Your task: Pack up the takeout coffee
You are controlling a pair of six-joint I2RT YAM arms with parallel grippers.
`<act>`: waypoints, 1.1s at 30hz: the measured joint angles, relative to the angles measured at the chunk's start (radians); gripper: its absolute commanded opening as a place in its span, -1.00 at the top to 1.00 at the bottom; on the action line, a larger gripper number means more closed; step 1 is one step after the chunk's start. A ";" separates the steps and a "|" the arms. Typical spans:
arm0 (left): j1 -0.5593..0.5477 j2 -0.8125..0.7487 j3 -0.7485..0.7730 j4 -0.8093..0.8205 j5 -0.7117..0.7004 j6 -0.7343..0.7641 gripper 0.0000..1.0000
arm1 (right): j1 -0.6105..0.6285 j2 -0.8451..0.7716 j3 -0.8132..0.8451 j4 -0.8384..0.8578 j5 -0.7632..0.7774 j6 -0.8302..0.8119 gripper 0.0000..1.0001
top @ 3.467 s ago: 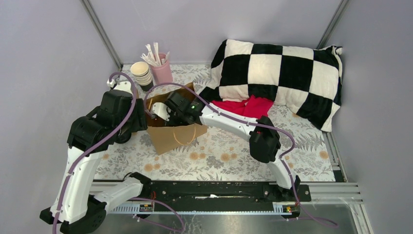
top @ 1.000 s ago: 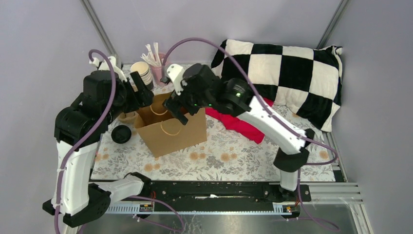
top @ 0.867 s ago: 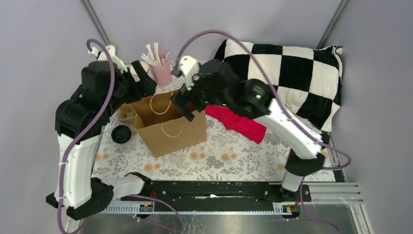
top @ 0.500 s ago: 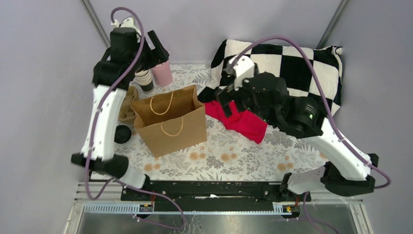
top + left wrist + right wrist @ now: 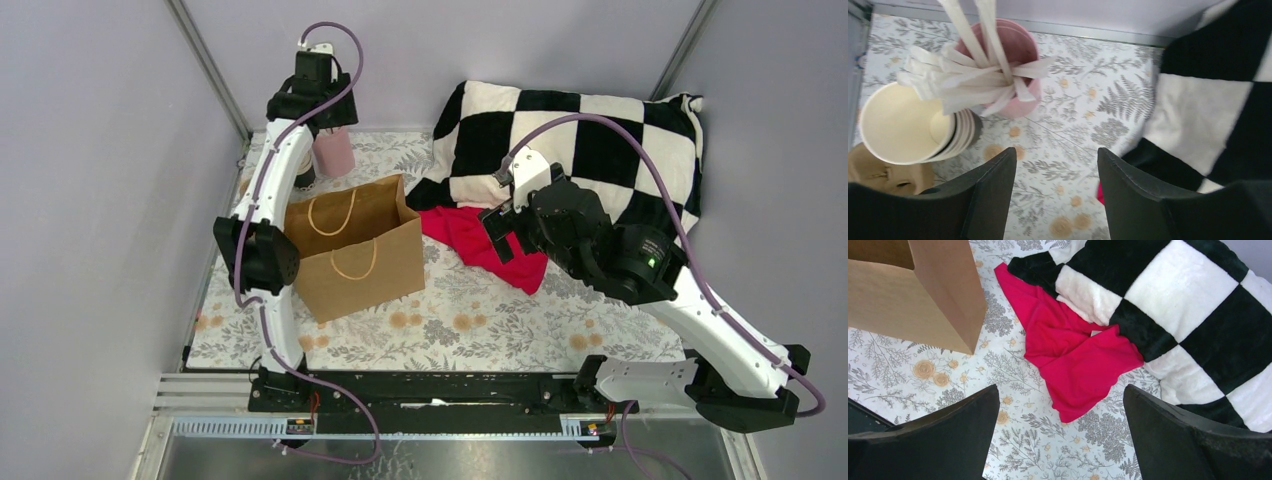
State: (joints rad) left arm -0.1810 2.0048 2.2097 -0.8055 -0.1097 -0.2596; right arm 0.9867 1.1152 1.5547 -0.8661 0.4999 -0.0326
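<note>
Top external view first: the brown paper bag stands upright left of centre on the floral-print table cover. It's boxy, with creased kraft paper, an open mouth and two twisted paper loop handles. To its right a red cloth lies rumpled and flat, with its far edge tucked under a fat plush pillow in big black and white squares. The left arm is stretched out long to the upper left of the frame, over a smooth pink cup stuffed with white paper-wrapped straws that fan out. Just beside it, a stack of lidless cups shows round cream insides. In the left wrist view the left gripper hangs above all that with its matte black fingers apart and nothing between them. There's also a tan, pulpy-looking shape in the lower left corner of that view (can't tell what it is). The right gripper is spread wide too, holding nothing, up over the red cloth, with the bag's corner at the upper left of its view. As for the takeout coffee, it doesn't show in any of the three views, so I can't say where it sits.
</note>
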 measured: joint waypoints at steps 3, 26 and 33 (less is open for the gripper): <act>0.016 0.034 0.007 0.006 -0.043 0.033 -0.16 | -0.014 0.000 -0.007 -0.007 -0.019 -0.004 -1.00; 0.058 0.175 0.012 0.144 -0.019 0.122 0.20 | -0.064 0.027 -0.022 -0.012 -0.094 -0.056 -0.99; 0.058 0.201 0.013 0.153 -0.029 0.134 0.57 | -0.074 0.033 -0.022 -0.013 -0.100 -0.061 -0.99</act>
State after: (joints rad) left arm -0.1234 2.2063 2.2230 -0.6525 -0.1387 -0.1257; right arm 0.9131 1.1484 1.5330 -0.8787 0.3996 -0.0940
